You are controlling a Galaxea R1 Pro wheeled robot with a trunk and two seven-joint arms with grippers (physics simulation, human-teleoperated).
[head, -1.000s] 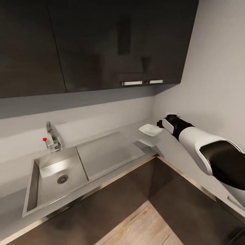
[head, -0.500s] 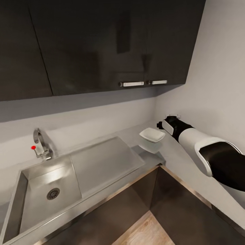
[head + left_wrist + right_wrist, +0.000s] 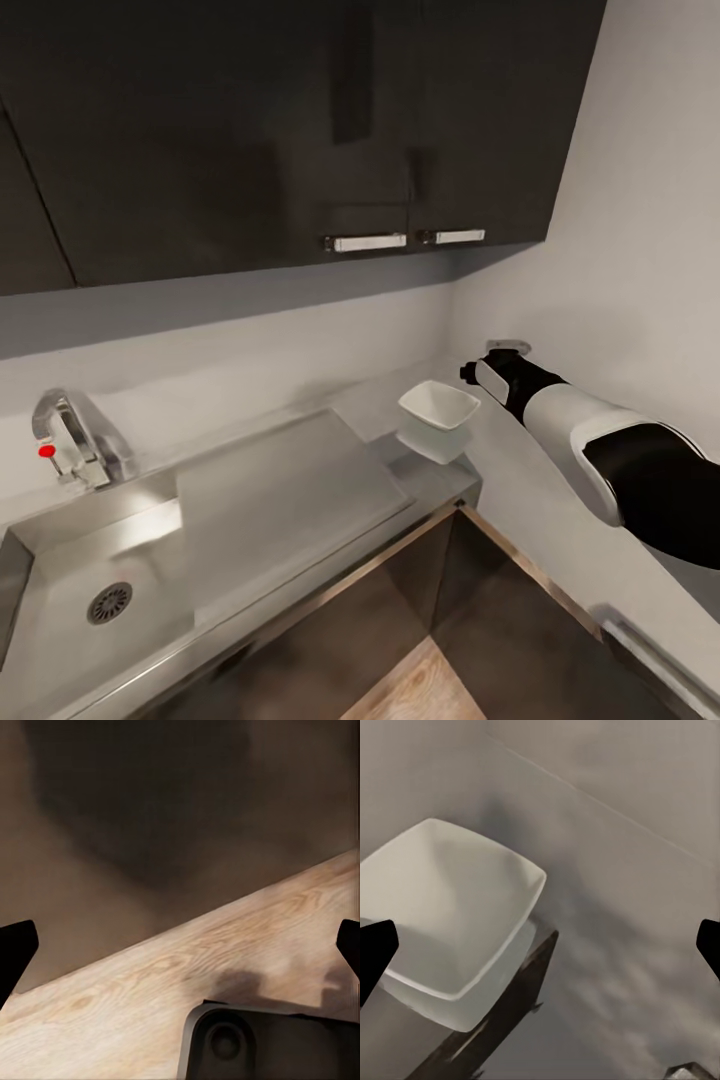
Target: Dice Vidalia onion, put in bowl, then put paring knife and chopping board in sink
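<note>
The head view looks down on a corner of the kitchen: dark charcoal upper cabinets point(image 3: 300, 130) above, a grey backsplash, and the glossy grey tabletop point(image 3: 540, 500) running along the wall and turning the corner to the right; a steel sink point(image 3: 60, 620) is set into it at the left, with a round drain point(image 3: 110, 603), a flat draining area point(image 3: 285, 490) beside the basin, and a chrome tap point(image 3: 75, 440) with a red knob behind it; the white bowl point(image 3: 438, 408) appears to sit on the tabletop near the inner corner, just past the draining area, and nothing can be seen inside it; the right arm point(image 3: 590, 450), white and black, reaches over the right-hand run of the tabletop toward the bowl, its end close beside the bowl but apart from it; in the right wrist view the right gripper point(image 3: 540, 945) has its jaws wide apart, the dark tips at the picture's two sides, with the bowl point(image 3: 450, 922) ahead between them and not touched; in the left wrist view the left gripper point(image 3: 180, 945) likewise has its jaws spread wide and holds nothing, pointing down at the light wood floor point(image 3: 150, 997) before a dark cabinet front point(image 3: 150, 810).
</note>
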